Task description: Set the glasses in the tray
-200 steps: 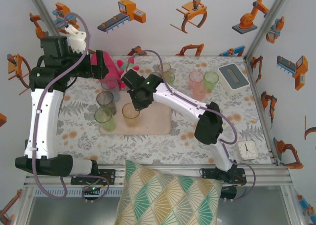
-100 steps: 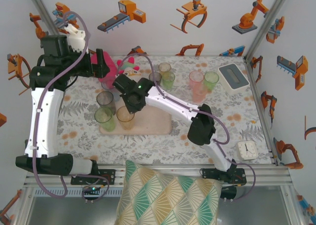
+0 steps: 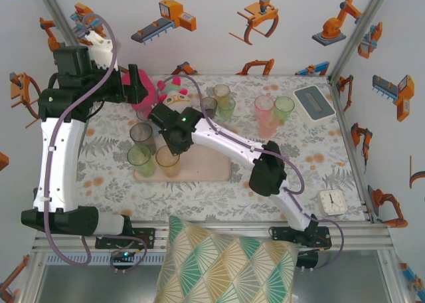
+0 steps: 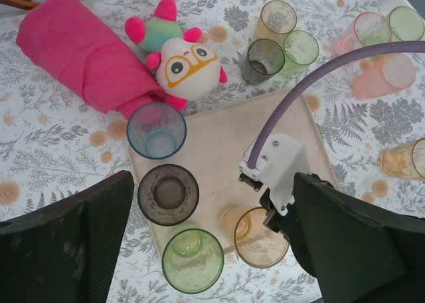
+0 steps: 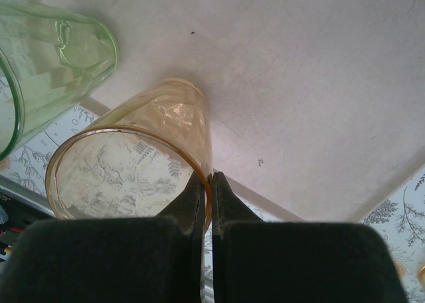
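The beige tray [image 3: 206, 165] [image 4: 219, 133] [image 5: 299, 77] lies mid-table. Along its left side stand a blue glass [image 4: 157, 129], a grey glass [image 4: 168, 194] [image 3: 141, 133] and a green glass [image 4: 192, 260] [image 3: 139, 157] [image 5: 53, 57]. My right gripper [image 5: 207, 178] [image 3: 171, 149] [image 4: 272, 216] is shut on the rim of an amber glass [image 5: 133, 163] [image 3: 167, 161] [image 4: 260, 236], one finger inside and one outside. That glass tilts over the tray's near edge, beside the green one. My left gripper [image 4: 212, 183] [image 3: 136, 84] hangs open high above the tray, holding nothing.
Several more glasses stand on the cloth behind the tray [image 3: 221, 94] and to the right [image 3: 265, 113], and an amber one [image 4: 404, 160] sits right of it. A rolled pink towel [image 4: 80, 50] and plush toy [image 4: 182, 57] lie at back left. A grey-white box [image 3: 313, 102] sits far right.
My right arm has carried the amber glass leftward along the tray's near edge, closer to the green glass. The left gripper has barely shifted.
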Robot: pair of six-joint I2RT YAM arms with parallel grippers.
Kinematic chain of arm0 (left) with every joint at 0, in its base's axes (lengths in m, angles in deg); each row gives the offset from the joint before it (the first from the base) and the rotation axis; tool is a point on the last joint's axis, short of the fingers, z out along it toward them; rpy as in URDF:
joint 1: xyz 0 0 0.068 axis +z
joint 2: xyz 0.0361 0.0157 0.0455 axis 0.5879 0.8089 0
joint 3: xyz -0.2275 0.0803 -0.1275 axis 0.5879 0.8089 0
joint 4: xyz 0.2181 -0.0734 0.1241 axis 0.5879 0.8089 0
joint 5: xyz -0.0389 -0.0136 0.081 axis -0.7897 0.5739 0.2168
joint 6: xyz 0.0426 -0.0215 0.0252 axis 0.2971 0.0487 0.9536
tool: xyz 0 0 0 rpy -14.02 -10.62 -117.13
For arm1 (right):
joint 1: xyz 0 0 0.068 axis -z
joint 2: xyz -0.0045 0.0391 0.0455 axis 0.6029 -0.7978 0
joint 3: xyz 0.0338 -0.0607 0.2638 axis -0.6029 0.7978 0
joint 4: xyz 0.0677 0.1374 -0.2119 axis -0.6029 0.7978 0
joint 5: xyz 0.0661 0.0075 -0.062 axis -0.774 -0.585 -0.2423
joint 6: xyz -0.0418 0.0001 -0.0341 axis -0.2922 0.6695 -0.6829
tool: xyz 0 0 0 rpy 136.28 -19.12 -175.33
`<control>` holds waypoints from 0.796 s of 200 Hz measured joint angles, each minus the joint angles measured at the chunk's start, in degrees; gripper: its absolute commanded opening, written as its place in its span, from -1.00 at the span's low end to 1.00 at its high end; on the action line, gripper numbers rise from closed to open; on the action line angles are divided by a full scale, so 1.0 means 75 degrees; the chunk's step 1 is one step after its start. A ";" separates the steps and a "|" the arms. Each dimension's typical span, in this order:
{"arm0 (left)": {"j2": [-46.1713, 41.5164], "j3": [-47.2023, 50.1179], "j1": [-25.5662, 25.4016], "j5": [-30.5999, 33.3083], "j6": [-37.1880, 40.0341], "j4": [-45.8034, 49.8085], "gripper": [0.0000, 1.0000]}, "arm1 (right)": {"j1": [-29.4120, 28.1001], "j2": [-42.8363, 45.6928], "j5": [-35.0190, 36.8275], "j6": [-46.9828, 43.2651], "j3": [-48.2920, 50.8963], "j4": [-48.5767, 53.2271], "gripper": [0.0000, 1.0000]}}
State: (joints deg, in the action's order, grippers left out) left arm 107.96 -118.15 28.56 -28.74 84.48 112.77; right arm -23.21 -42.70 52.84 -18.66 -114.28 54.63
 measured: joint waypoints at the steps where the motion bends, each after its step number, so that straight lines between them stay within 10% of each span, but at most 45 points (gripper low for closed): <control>1: 0.0000 -0.0003 0.0000 0.0000 -0.0003 0.0000 0.94 | -0.0003 -0.0003 0.0000 0.0000 -0.0006 0.0003 -0.94; 159: 0.0000 -0.0044 0.0015 -0.0026 -0.0017 0.0003 0.94 | -0.0096 -0.0271 -0.0012 -0.0006 -0.0460 0.0000 -0.53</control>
State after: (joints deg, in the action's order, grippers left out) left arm 107.96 -118.48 28.67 -28.94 84.35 112.79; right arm -23.93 -44.73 52.75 -18.70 -117.74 54.63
